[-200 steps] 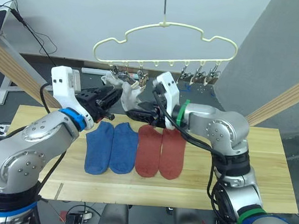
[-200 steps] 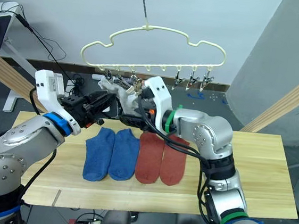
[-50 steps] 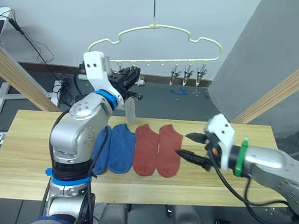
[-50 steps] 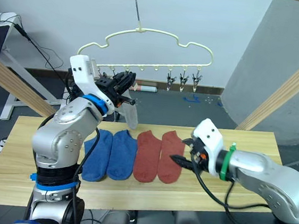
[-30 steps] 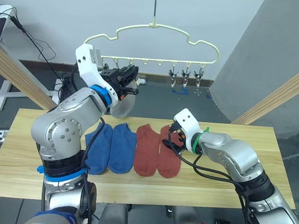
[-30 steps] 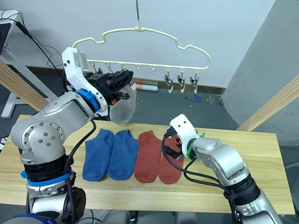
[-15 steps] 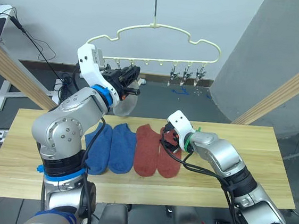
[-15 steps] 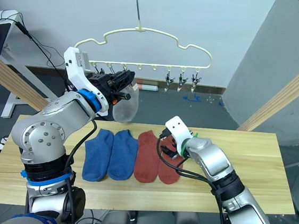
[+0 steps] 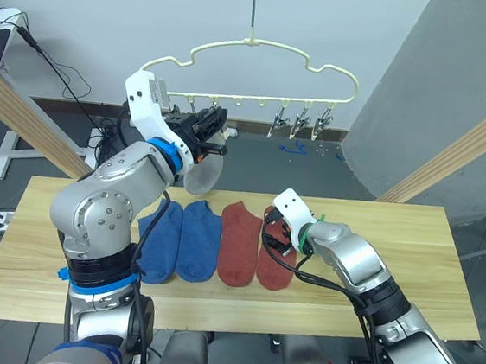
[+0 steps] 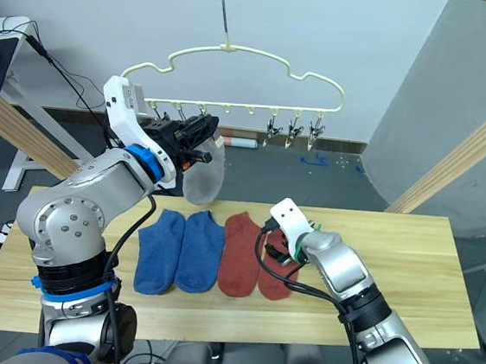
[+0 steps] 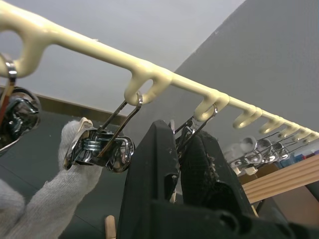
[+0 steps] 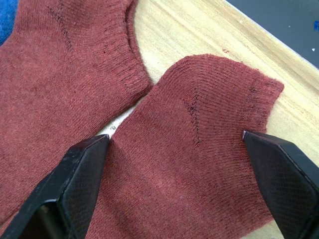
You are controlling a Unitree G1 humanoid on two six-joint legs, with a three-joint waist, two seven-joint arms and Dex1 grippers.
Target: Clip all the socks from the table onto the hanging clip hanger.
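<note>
The pale yellow clip hanger (image 9: 265,50) hangs over the back of the table (image 9: 409,252). My left gripper (image 9: 209,131) is raised at its left clips, fingers (image 11: 154,169) shut on a metal clip (image 11: 180,135). A grey sock (image 9: 202,171) hangs just below, pinched in the neighbouring clip (image 11: 97,149). Two blue socks (image 9: 158,243) (image 9: 199,240) and two rust-red socks (image 9: 238,244) (image 9: 275,257) lie flat in a row. My right gripper (image 12: 174,138) is open, low over the cuff of the right red sock (image 12: 199,149), one finger on each side.
Thick wooden beams slant down at the left (image 9: 23,120) and the right (image 9: 455,152). Three free clips (image 9: 302,119) hang at the hanger's right end. Bare tabletop stretches right of the socks (image 10: 408,269). Cables lie on the floor behind.
My right gripper left the hanger, swung down to the table and settled open over the right red sock's cuff. The left gripper stays at the left clips.
</note>
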